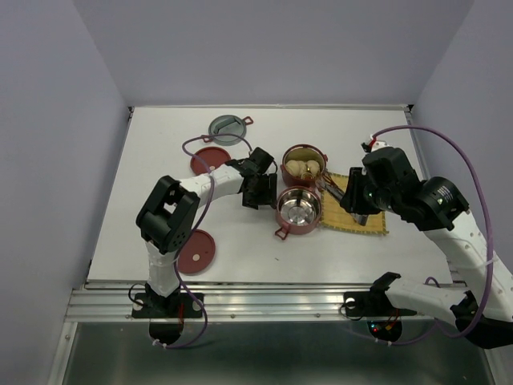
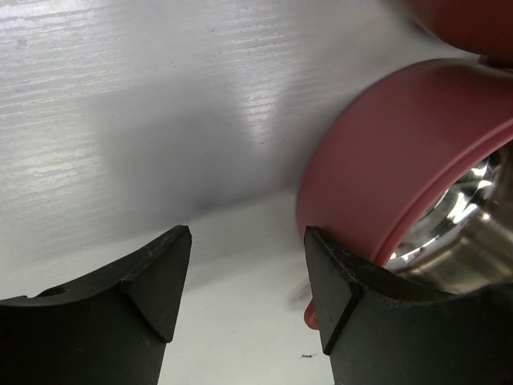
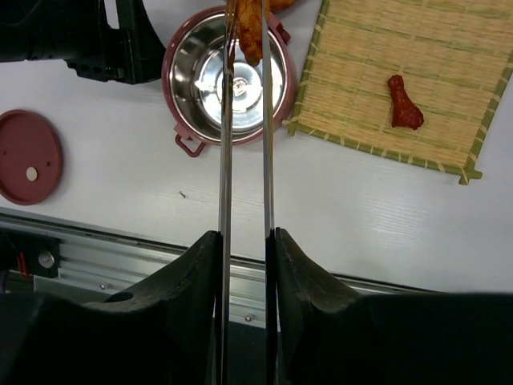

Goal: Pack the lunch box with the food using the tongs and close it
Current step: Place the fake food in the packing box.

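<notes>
Nearest in the top view, front left, a flat red lid (image 1: pixel 196 250) lies off the lunch box, with a second red lid (image 1: pixel 210 159) further back. Next comes the left gripper (image 2: pixel 247 273), its fingers (image 2: pixel 160 281) spread wide and holding nothing, right beside the near bowl (image 1: pixel 299 208), whose steel inside is bare. Behind it the far bowl (image 1: pixel 303 164) already holds pale buns (image 1: pixel 301 167). Rightward, the right gripper (image 3: pixel 244 237) is clamped partway on the tongs (image 3: pixel 225 160), which pinch an orange-brown fried piece (image 3: pixel 250 28) above the near bowl.

I judge packing about halfway: this piece is not yet dropped, a red drumstick (image 3: pixel 405 103) waits on the mat (image 3: pixel 385 56), and stacking and lidding are left. Only the right wrist view shows the pinched piece and the drumstick. Only the left wrist view shows that nothing lies between the left fingers.
</notes>
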### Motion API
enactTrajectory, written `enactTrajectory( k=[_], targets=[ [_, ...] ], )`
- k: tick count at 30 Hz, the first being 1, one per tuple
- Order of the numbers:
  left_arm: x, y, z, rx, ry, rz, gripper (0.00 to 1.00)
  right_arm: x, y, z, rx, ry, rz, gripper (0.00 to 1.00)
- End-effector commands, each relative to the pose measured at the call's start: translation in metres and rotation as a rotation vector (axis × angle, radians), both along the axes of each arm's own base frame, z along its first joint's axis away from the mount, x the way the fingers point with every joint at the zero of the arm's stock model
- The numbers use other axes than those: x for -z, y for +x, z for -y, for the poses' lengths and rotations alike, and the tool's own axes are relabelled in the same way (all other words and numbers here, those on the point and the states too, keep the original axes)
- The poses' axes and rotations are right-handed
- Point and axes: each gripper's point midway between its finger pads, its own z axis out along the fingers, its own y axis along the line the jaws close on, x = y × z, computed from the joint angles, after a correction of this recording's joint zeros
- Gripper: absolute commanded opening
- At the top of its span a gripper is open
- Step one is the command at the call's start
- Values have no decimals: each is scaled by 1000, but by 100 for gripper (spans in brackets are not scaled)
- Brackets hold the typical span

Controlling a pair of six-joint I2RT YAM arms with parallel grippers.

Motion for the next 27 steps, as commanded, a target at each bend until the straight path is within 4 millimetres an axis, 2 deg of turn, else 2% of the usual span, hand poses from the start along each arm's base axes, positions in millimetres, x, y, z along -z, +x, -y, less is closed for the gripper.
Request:
enactTrajectory(
  k=[1,6,16,24,27],
  targets=[
    [-16,12,18,-7,-58,34,70,-20,-3,-5,-78,35,51,1],
    [-16,13,22,-7,-66,28,70,-16,-10,-10,-134,43,33,1],
    [-20,16,15,-23,-38,44,70,-3,-21,-16,-218,42,-14,1],
    [-23,15,11,-26,-26,53,70,27,-26,-17,-232,14,-90,1],
    [-26,14,8,-28,-20,61,70,32,-24,-21,-230,30,-87,1]
  ],
)
